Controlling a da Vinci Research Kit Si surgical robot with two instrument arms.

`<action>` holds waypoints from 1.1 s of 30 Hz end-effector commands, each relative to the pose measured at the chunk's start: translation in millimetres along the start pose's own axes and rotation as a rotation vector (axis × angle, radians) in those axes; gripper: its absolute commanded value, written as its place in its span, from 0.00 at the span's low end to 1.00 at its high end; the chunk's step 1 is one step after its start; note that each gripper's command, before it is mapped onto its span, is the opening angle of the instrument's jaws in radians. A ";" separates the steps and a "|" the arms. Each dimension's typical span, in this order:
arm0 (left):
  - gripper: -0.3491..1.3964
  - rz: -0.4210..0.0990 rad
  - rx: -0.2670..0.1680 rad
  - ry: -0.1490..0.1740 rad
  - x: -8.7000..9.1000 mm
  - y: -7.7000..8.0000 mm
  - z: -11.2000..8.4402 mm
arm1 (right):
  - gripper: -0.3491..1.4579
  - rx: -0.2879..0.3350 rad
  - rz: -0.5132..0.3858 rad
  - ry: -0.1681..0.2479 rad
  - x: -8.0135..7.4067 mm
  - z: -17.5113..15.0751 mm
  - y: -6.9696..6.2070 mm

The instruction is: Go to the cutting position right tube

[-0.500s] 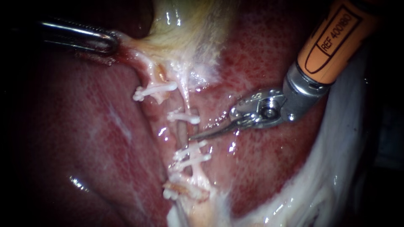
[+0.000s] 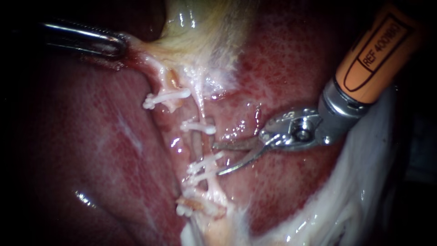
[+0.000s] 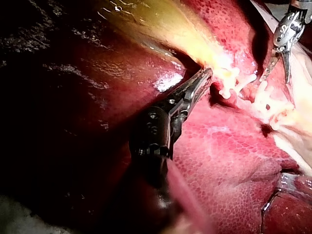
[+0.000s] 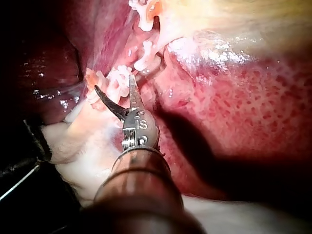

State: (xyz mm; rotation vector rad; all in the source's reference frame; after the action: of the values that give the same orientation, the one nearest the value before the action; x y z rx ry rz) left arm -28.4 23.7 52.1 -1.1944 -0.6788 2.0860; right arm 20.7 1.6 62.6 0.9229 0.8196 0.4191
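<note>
the right instrument [image 2: 216, 159] comes in from the upper right. its two thin, curved steel blades stand apart and nothing is between them. the tips lie just to the right of the right tube [image 2: 198, 145], not yet around it. this tube is a thin, pale brown cord running from near to far, and it is bare only between the upper clip [image 2: 199, 127] and the lower clips [image 2: 207, 163].

i think the danger is here: the near blade tip is very close to the lower clips, so closing from this angle may catch white plastic. the sharp tips may also scratch the wet, soft, speckled liver [image 2: 282, 73] underneath.

far left, the left instrument [image 2: 119, 45] has its jaws closed on the pale yellow gallbladder [image 2: 200, 32]. if this grip slips, the tube goes slack.
</note>
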 end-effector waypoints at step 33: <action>0.00 -0.001 -0.001 0.000 0.0 -0.1 -0.1 | 0.99 0.245 0.029 0.139 -0.4 4.3 4.7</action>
State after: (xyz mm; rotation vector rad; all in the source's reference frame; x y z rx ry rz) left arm -28.3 23.8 52.1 -1.1942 -0.6805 2.0853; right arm 24.0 1.6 68.0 1.1547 1.0120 0.4135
